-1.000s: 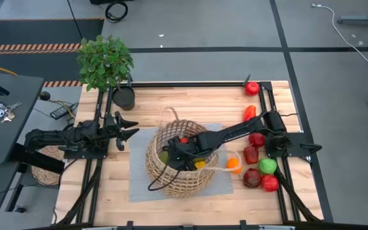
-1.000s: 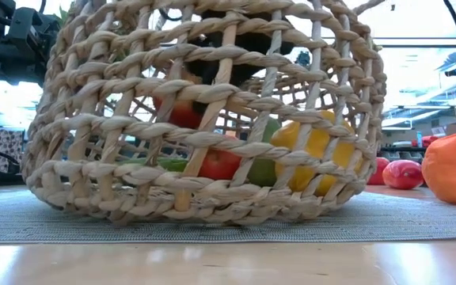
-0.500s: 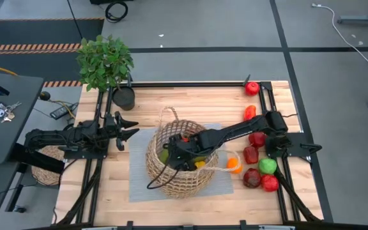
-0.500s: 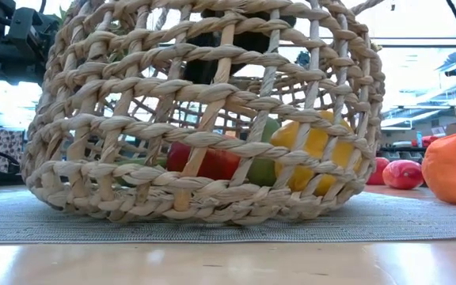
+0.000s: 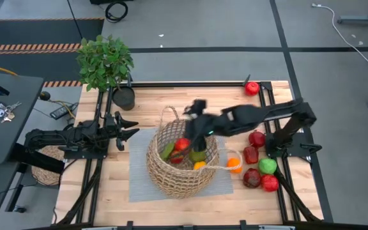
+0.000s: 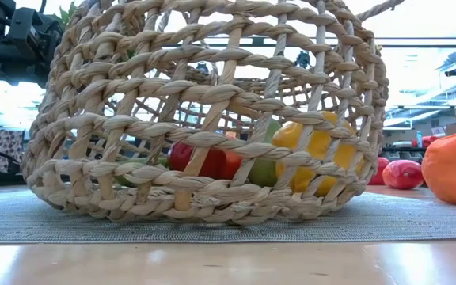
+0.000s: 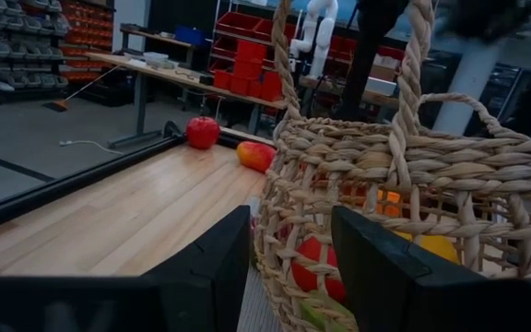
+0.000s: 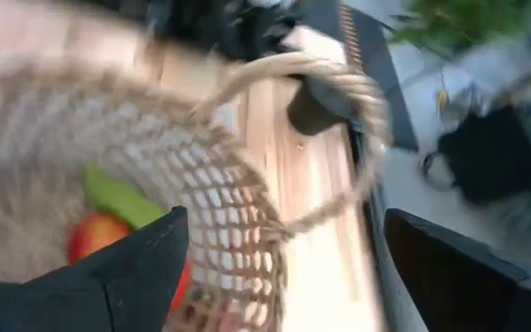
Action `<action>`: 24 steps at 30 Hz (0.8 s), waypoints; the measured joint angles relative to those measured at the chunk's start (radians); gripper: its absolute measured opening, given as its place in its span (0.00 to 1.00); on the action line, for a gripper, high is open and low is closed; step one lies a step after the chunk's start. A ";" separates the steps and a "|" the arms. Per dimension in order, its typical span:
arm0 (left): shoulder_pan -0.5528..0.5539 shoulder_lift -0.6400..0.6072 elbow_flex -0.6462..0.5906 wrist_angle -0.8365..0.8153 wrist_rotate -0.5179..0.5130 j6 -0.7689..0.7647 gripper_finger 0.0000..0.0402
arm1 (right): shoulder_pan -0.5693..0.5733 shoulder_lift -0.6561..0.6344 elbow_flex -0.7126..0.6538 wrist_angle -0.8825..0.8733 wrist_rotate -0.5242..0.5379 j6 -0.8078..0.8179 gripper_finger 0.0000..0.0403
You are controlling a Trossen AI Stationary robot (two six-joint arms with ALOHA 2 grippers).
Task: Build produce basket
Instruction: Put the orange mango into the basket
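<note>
The tan wicker basket (image 5: pixel 183 167) stands on its base on a grey mat (image 5: pixel 139 177) at mid-table. Inside lie two red fruits (image 5: pixel 182 144), green pieces (image 5: pixel 167 152) and a yellow piece (image 6: pixel 311 149). More produce lies outside to the right: an orange one (image 5: pixel 234 164), several red ones (image 5: pixel 252 177) and a green one (image 5: pixel 268 166). My right gripper (image 5: pixel 197 114) is open and empty, above the basket's far rim; its wrist view (image 8: pixel 279 277) looks down on the basket (image 8: pixel 155 166). My left gripper (image 5: pixel 130 128) waits open just left of the basket (image 7: pixel 404 184).
A black pot (image 5: pixel 124 97) with a leafy plant (image 5: pixel 105 61) stands at the far left corner. Two red fruits (image 5: pixel 252 88) lie along the far right rail. A small woven disc (image 5: pixel 46 167) lies off the table's left side.
My right gripper has let go of a red fruit inside the basket; the fruit has dropped to the bottom among the others. The gripper has then risen out of the basket and drawn back up toward the far and right edges. The basket has stayed in place.
</note>
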 joint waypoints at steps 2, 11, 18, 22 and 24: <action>0.000 0.000 0.000 0.000 0.000 0.000 0.40 | 0.000 -0.050 0.000 -0.029 -0.017 0.134 0.90; 0.000 0.000 0.000 0.000 0.000 0.000 0.40 | 0.010 -0.209 0.001 -0.409 -0.035 0.575 0.86; 0.000 0.000 0.000 0.000 0.000 0.000 0.40 | 0.010 -0.220 0.000 -0.730 0.092 0.879 0.86; 0.000 0.000 0.000 0.000 0.000 0.000 0.40 | -0.009 -0.231 -0.047 -0.720 0.127 0.950 0.86; 0.000 0.000 0.000 -0.001 0.000 0.000 0.40 | -0.043 -0.250 -0.099 -0.730 0.122 0.975 0.86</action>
